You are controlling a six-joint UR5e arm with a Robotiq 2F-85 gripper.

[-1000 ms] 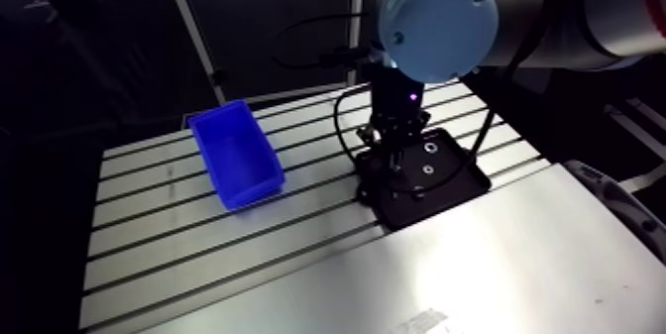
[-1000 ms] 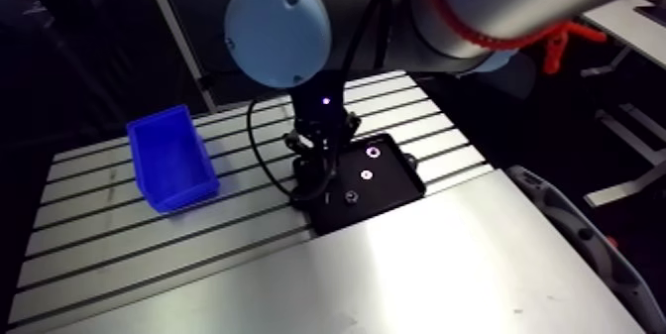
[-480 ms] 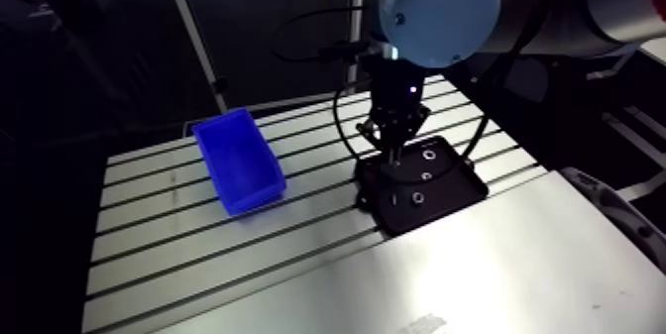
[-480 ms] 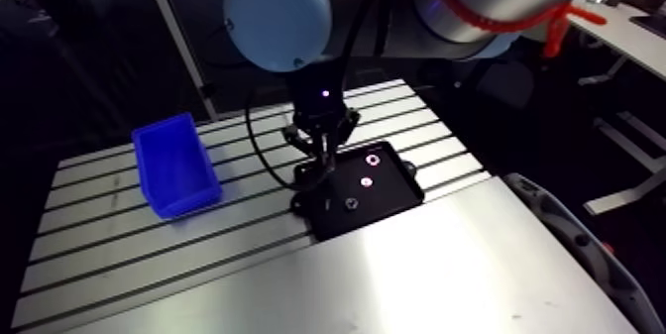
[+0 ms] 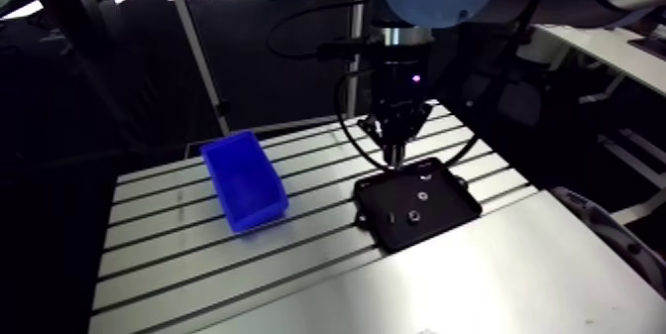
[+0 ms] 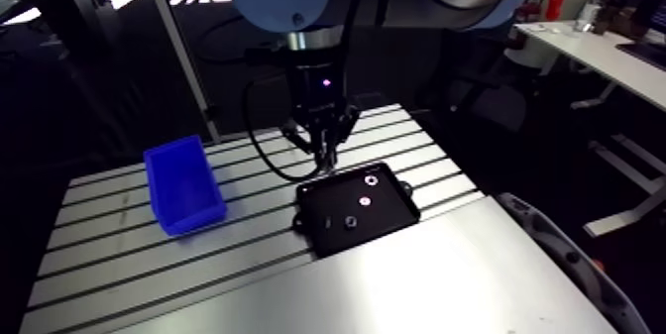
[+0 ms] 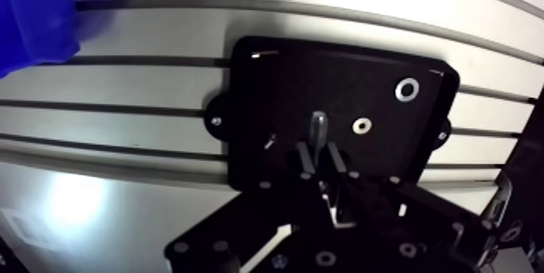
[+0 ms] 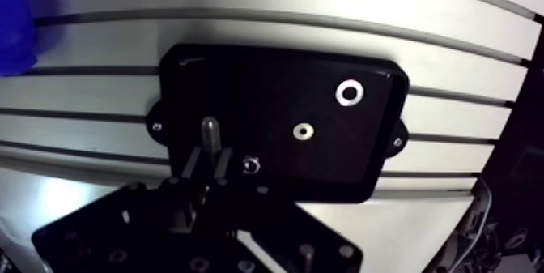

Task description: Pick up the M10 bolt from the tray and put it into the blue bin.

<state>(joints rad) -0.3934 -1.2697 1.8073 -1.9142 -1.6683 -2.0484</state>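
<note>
Slotted aluminium table (image 5: 178,259) below me, black tray (image 7: 267,74) right under my claw (image 7: 320,156), and straight away there is plenty I can't see. My fingers (image 7: 304,156) swallow one end of the bolt (image 7: 318,126), so I can't tell which end I've got, head or tip. Threads? Too blurred to call. From the arm view the bolt is too small and dark to pick out at all, and in the wrist view the blue bin (image 5: 243,181) is only a cut-off corner off to one side of the tray.

What does show is a short, dull grey shaft with a rounded free end. My claw is pinching it between the fingertips, clear of the tray and over it. Its long axis runs in line with my fingers, free end pointing down at the tray floor.

On that floor lie a bright ring (image 8: 350,92), a smaller ring (image 8: 303,131) and what looks like a nut (image 8: 249,165), all apart from the bolt.
</note>
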